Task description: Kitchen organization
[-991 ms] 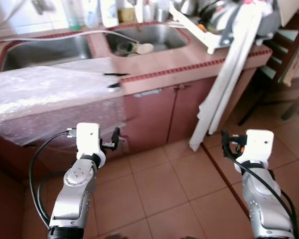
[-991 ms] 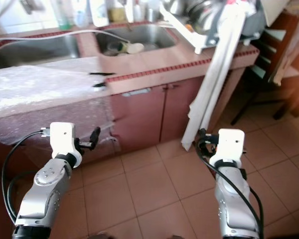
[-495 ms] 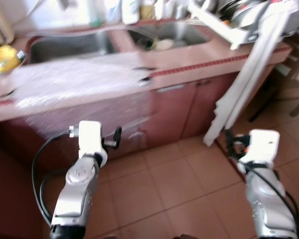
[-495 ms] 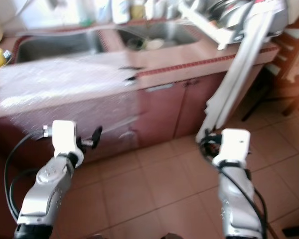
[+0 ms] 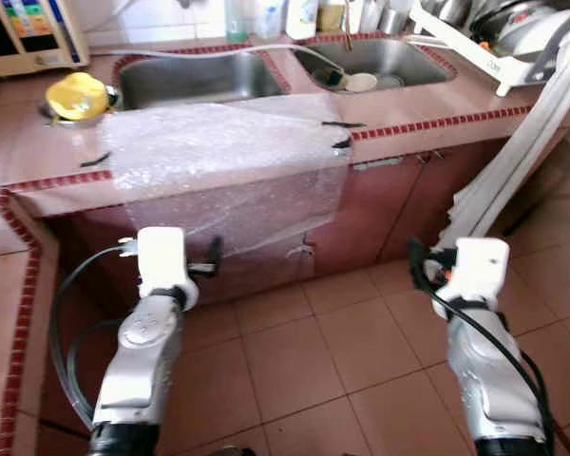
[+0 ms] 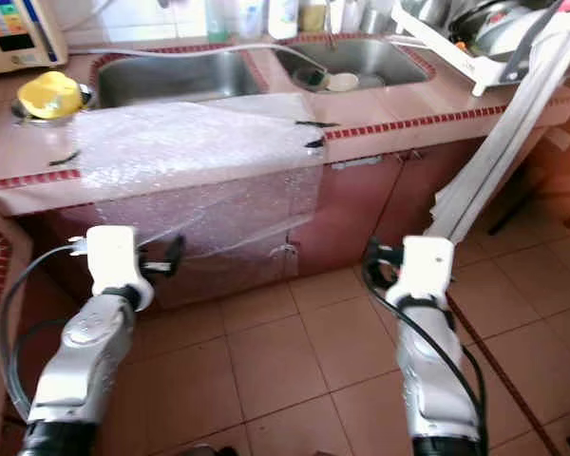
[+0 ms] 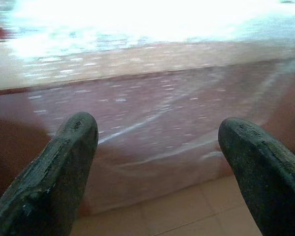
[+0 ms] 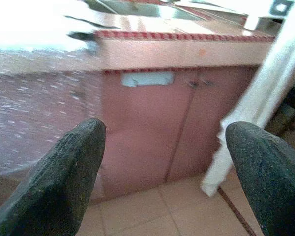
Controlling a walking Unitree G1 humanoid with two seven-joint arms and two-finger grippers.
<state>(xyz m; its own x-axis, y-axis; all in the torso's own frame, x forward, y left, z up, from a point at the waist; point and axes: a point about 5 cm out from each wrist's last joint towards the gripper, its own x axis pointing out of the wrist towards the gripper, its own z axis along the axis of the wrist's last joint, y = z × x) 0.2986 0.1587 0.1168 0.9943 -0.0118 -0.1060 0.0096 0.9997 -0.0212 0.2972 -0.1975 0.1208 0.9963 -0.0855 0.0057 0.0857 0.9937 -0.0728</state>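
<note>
A sheet of bubble wrap (image 5: 223, 152) is lying across the pink tiled desk (image 5: 38, 195) and draping down over the cabinet front below it, its long axis running side to side along the desk edge; for tidying this kitchen it looks like the nearest thing to deal with. It is lying ahead of and above both arms, more toward the robot's left, so the left gripper (image 7: 157, 162) is the nearer one, facing the hanging part of the sheet with its jaws spread wide and empty. The right gripper (image 8: 164, 172) is hanging just as open and empty, facing the cabinet doors (image 8: 172, 123) beside the sheet's edge. To the left of the sheet a yellow object (image 5: 76, 95) is sitting near the double sink (image 5: 195, 81), and a white cloth (image 5: 522, 152) is hanging off the desk's far right.
</note>
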